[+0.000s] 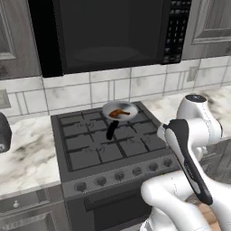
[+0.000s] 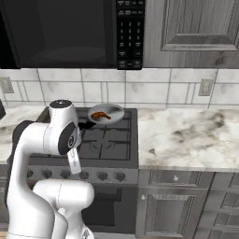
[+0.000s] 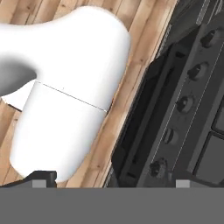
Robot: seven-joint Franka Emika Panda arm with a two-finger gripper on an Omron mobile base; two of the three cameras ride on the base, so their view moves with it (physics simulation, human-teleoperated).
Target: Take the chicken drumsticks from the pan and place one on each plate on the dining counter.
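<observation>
step: reach for pan (image 1: 120, 110) on stove's back burner | drumsticks (image 1: 118, 113) lying in it | fingers (image 3: 40, 179) spread, empty, aimed at floor | advice: lift hand, descend over the meat's thick end

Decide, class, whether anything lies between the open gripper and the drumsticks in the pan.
The gripper hangs low in front of the stove's knob panel, facing the floor. The stove's front edge and bare grates separate it from the pan holding the drumsticks at the back. Nothing covers the pan.
</observation>
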